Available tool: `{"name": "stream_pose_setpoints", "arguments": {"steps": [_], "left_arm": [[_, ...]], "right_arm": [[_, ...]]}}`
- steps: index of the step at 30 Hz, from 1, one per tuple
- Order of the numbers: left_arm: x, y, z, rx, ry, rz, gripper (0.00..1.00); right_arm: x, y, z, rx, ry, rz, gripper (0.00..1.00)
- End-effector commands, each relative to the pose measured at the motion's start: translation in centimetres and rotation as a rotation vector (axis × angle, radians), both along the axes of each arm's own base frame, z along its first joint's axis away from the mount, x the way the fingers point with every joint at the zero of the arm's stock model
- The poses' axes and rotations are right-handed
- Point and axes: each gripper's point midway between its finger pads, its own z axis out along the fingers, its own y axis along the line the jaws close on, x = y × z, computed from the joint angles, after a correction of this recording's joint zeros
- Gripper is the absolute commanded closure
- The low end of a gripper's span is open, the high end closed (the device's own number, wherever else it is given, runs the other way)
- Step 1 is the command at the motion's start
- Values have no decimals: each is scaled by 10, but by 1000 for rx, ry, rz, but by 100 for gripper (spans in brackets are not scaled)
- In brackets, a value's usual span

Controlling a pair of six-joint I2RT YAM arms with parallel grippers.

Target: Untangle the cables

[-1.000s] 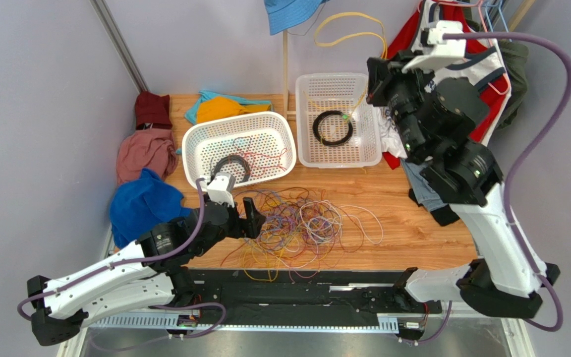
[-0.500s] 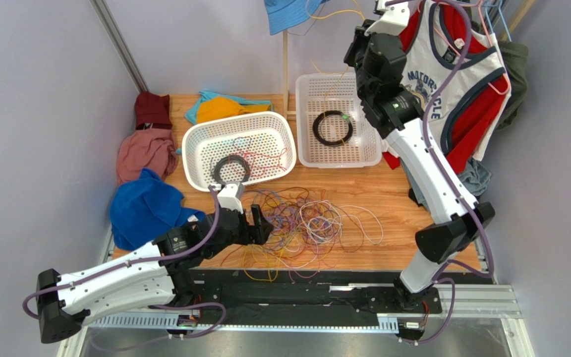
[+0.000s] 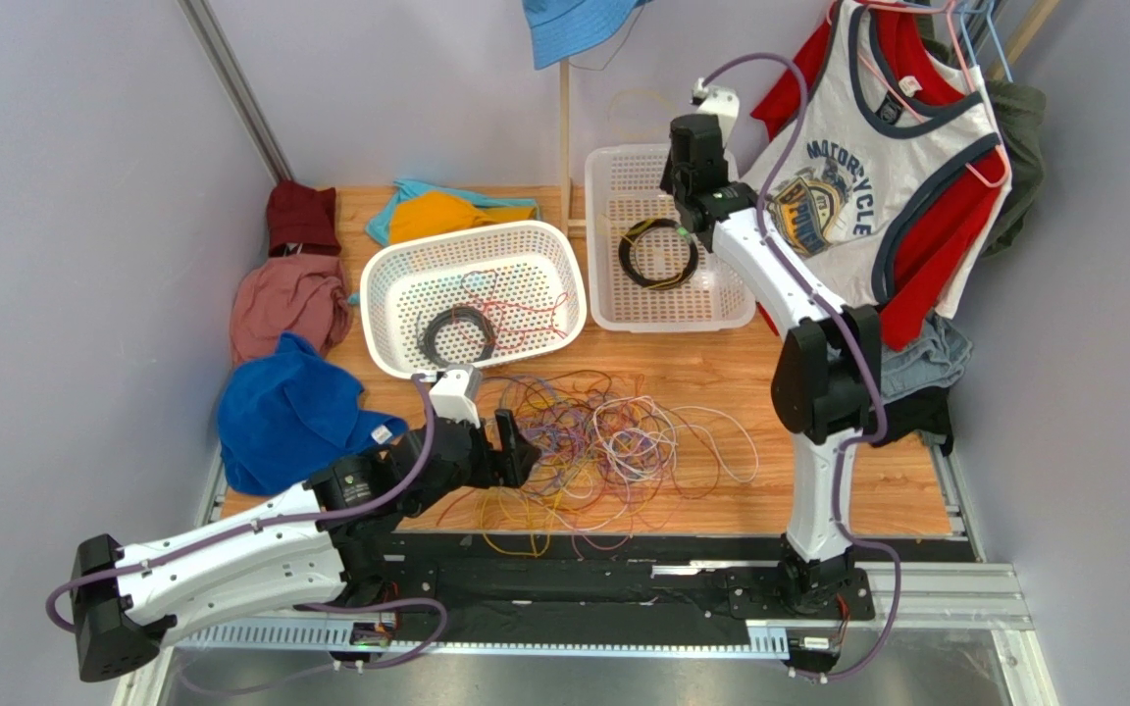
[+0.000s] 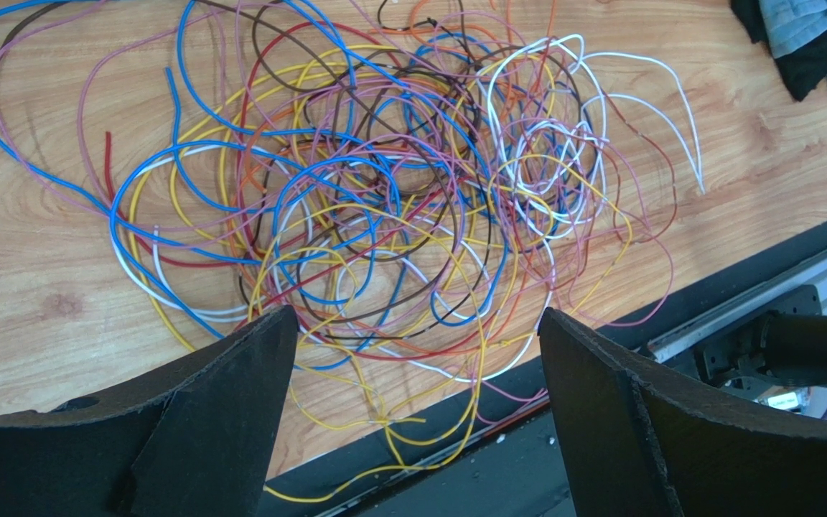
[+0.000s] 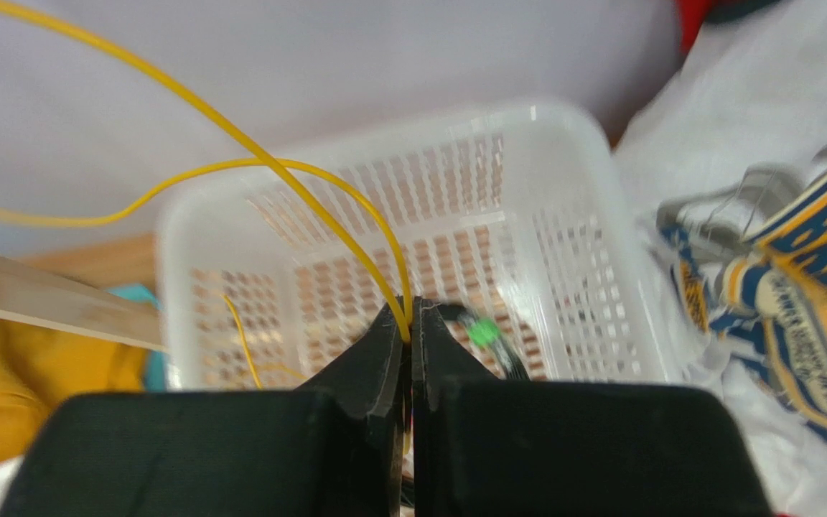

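The right gripper (image 5: 408, 323) is clenched on a thin yellow wire (image 5: 278, 163) above the rectangular white perforated plastic basket (image 3: 711, 287); it should release only once the trailing loops hang inside the walls. The left gripper (image 4: 416, 323), jaws wide apart and empty, hovers over the multicoloured knot of cables (image 4: 385, 205) on the wooden table (image 4: 40, 312), and should select one outer strand.

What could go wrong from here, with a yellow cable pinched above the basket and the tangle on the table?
1. The right tool grips the yellow cable partway along its length; the long loops may slip free or land outside the basket.
2. The left tool stands open over the dense tangle; closing there could catch several strands and tighten knots.
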Motion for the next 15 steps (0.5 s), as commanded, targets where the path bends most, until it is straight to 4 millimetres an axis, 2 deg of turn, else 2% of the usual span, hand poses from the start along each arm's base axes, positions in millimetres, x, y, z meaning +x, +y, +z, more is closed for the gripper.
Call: {"name": "stream_pose_setpoints", "arguments": {"steps": [1, 3, 4, 6, 7, 8, 9, 10, 11, 12, 13, 14, 15], "left_arm": [[4, 0, 4, -7, -30, 7, 9], [4, -1, 6, -11, -32, 6, 9], [4, 0, 6, -8, -29, 7, 9], [4, 0, 10, -11, -31, 11, 9], [4, 1, 10, -10, -32, 13, 9], [5, 2, 11, -7, -34, 17, 9], [6, 2, 16, -12, -42, 21, 9], [7, 2, 19, -14, -49, 21, 9], [9, 3, 22, -15, -59, 30, 9], [10, 3, 26, -21, -71, 35, 9], [12, 2, 31, -23, -87, 37, 9], [14, 2, 34, -26, -100, 42, 8], [16, 1, 38, -29, -110, 38, 8]], "right_arm": [[-3, -3, -24, 48, 132, 23, 63], [-10, -5, -26, 45, 140, 21, 41], [-16, -9, -13, 49, 121, 11, 27], [-24, -14, -2, 54, 107, -2, 20], [-31, -16, -5, 51, 119, -1, 15], [-41, -18, 15, 67, 85, 1, 14], [-47, -18, 21, 83, 77, 6, 13], [-56, -18, 11, 104, 102, 7, 13], [-72, -18, 36, 140, 55, 23, 13], [-83, -13, 36, 174, 63, 51, 13], [-99, -11, 14, 194, 110, 61, 13], [-114, -1, 8, 246, 124, 82, 13], [-135, 7, 36, 305, 52, 148, 14]]}}
